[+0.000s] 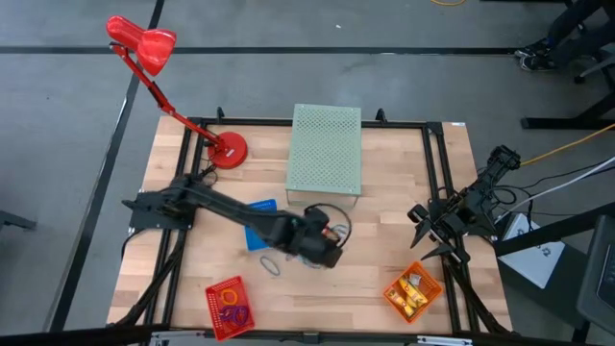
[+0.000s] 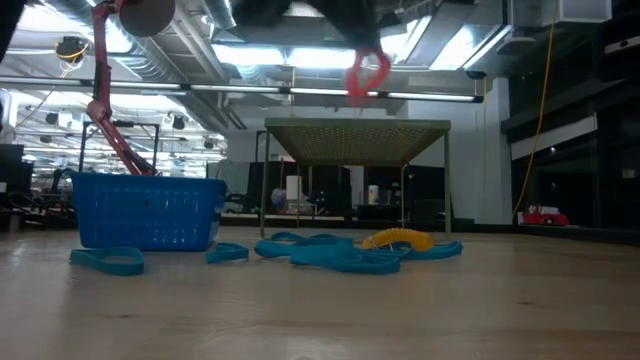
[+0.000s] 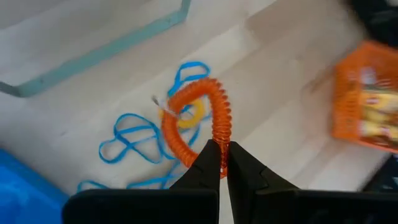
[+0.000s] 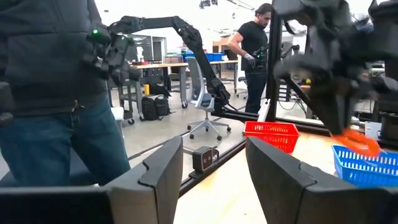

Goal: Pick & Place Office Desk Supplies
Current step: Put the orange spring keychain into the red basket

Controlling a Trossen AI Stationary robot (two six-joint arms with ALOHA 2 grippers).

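Note:
My left gripper (image 3: 222,146) is shut on an orange coiled loop (image 3: 186,127) and holds it over the middle of the table (image 1: 404,192). In the low view the loop (image 2: 366,72) hangs high above the tabletop. Below it, several thin blue loops (image 3: 134,140) and a yellow coiled loop (image 2: 400,238) lie flat on the wood. Another pale loop (image 1: 271,262) lies nearer the front edge. My right gripper (image 4: 214,168) waits open at the table's right edge (image 1: 421,233), with nothing between its fingers. My left gripper pinches one spot of the orange loop's coil (image 3: 222,132) between its two fingertips. The fingers slant down at it from above. The loop is lifted clear of the table and hangs as an open ring from the fingertips.
A blue mesh basket (image 2: 150,210) stands left of the blue loops, partly under my left arm. A red basket (image 1: 229,306) and an orange basket (image 1: 413,291) sit by the front edge. The pale green perforated box (image 1: 325,149) stands at the back, a red lamp (image 1: 229,149) at the back left. A person stands beyond the table.

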